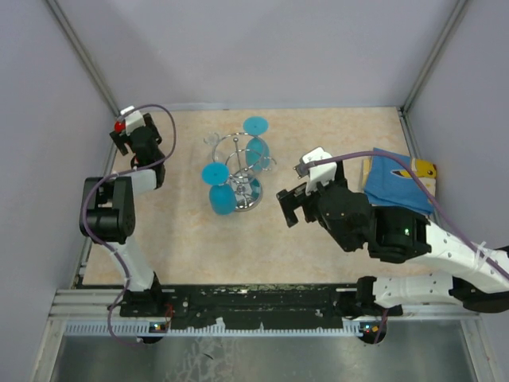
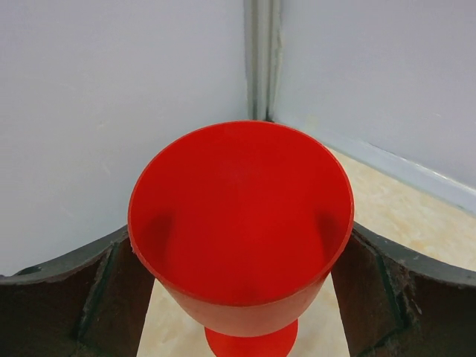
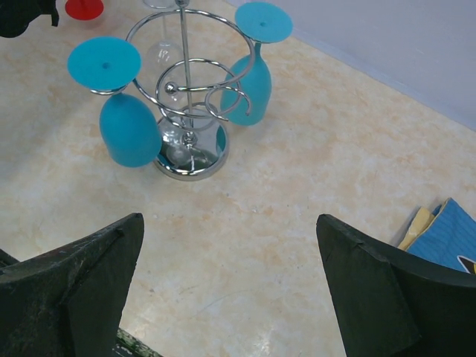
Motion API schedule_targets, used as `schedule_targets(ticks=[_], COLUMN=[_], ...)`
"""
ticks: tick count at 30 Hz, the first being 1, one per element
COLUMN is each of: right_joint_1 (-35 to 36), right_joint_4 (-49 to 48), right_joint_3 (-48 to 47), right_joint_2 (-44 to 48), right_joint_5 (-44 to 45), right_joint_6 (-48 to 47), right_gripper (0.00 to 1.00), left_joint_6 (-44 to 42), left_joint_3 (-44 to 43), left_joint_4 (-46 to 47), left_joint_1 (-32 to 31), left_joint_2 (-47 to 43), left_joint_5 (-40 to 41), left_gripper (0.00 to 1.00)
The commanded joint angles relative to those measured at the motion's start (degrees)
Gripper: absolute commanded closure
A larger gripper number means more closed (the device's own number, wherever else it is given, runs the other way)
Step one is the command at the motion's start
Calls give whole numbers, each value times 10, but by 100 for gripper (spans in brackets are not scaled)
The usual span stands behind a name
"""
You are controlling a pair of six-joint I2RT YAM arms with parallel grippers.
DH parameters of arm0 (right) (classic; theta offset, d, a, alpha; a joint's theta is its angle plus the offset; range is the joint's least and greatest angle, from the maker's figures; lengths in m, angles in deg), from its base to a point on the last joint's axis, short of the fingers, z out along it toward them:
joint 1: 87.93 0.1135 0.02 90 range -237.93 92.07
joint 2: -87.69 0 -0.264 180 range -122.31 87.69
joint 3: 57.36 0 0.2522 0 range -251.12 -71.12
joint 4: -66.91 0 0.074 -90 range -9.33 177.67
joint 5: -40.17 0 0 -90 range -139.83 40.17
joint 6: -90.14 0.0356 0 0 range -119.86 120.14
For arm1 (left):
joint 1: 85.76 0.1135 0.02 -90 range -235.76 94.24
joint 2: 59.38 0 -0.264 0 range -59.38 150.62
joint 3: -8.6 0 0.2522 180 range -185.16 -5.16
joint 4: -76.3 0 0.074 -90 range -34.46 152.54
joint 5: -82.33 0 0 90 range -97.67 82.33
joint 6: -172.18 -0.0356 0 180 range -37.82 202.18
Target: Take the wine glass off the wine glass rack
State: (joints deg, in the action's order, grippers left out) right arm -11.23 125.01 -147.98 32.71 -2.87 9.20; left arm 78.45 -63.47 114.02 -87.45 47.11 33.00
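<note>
**Ana:** Nearest the top camera is the right arm [image 1: 382,231]. Its end effector [image 1: 288,207] hangs with fingers apart and nothing between them, just beside the wine glass rack [image 1: 238,163]. And the left?

**Ben:** Left end effector [image 1: 125,137] is in the far corner of the counter [image 1: 318,263], at a red wine glass [image 1: 119,126]

**Ana:** Left wrist view shows that glass upright, fingers [image 2: 97,297] flanking its bowl. Clamped or only alongside, I cannot tell

**Ben:** Right wrist view shows the rack on its round base with two blue glasses [image 3: 126,137] hanging upside down from the hooks. The red foot stands on the counter, well apart

**Ana:** So one glass looks already off. I'd judge that what's left is letting go and backing away, unless the blue ones count too
</note>
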Motion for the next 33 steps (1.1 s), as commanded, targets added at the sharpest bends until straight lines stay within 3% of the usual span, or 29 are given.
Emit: schedule_targets(ticks=[1, 14, 20, 33], right_joint_1=[-2, -2, -2, -2], right_joint_4=[-11, -9, -17, -30], right_joint_3=[5, 11, 14, 22], right_joint_2=[9, 22, 17, 28], right_joint_5=[22, 27, 24, 11], right_joint_6=[6, 4, 2, 1], right_gripper=[1, 1, 1, 1], left_joint_6=[60, 112, 121, 179], left_joint_3=[-8, -12, -14, -47], left_joint_4=[-4, -46, -65, -242], left_joint_1=[21, 38, 41, 40], left_joint_2=[8, 37, 22, -53], left_joint_5=[-30, -44, -60, -74], left_gripper=[9, 6, 0, 0])
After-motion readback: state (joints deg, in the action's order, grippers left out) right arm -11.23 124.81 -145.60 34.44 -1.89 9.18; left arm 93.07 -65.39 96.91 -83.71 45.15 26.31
